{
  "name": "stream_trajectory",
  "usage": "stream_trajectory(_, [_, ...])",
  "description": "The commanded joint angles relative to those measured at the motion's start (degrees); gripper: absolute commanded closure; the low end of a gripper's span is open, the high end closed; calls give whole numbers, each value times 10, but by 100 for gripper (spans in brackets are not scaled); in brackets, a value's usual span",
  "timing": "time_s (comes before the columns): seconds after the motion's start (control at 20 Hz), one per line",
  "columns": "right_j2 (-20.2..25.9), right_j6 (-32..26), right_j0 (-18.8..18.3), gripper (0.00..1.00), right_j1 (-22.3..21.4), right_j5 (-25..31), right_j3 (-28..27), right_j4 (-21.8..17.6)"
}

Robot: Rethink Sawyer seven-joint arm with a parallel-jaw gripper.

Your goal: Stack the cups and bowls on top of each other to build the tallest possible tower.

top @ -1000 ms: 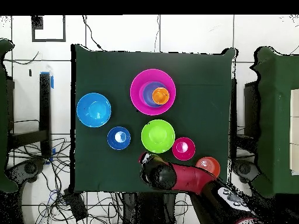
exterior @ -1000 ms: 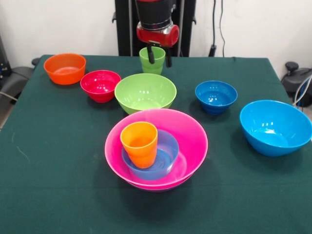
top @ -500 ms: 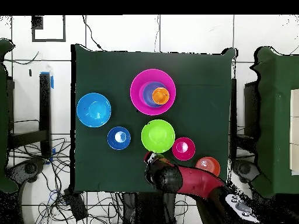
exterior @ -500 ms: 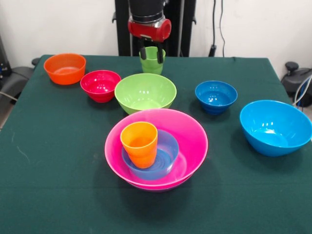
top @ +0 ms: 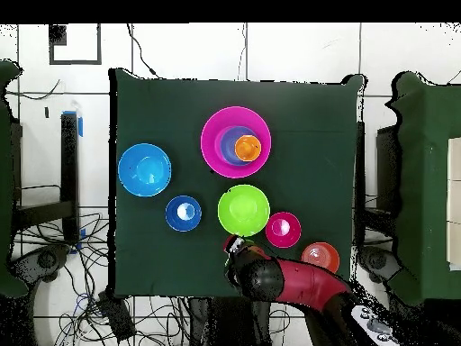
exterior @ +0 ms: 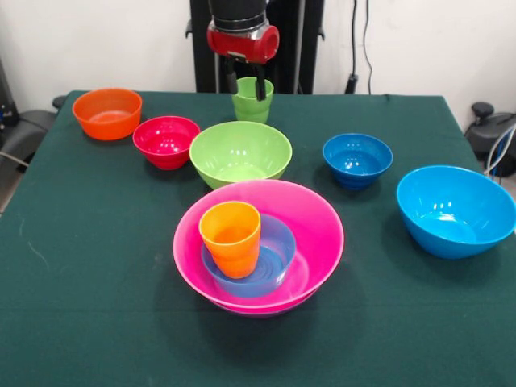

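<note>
Light green cup [exterior: 252, 106] directly under the hand [exterior: 246, 87], fingers astride its rim, grip seemingly not closed.

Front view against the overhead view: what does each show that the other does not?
Only the front view shows the light green cup between the gripper fingers, and the light-blue bowl under the orange cup. Only the overhead view shows the red arm lying over the table edge. Both show the pink bowl and the lime green bowl.
</note>
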Motion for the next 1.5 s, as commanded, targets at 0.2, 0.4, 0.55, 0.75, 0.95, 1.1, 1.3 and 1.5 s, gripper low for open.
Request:
stream_trajectory(0.2, [32,49,18,0,27,-11,48,-11])
stream_trajectory(0.4, [31,53,21,0,30,-18,51,-9])
stream_trajectory(0.55, [29,54,22,0,28,-19,55,-8])
stream_trajectory(0.75, [28,58,24,0,26,-22,60,-6])
stream_trajectory(0.95, [27,59,26,0,37,-31,56,-6])
stream_trajectory(1.1, [24,62,31,0,53,-44,46,-8])
stream_trajectory(1.3, [18,60,35,0,72,-57,28,-11])
stream_trajectory(1.5, [15,59,38,0,88,-69,15,-13])
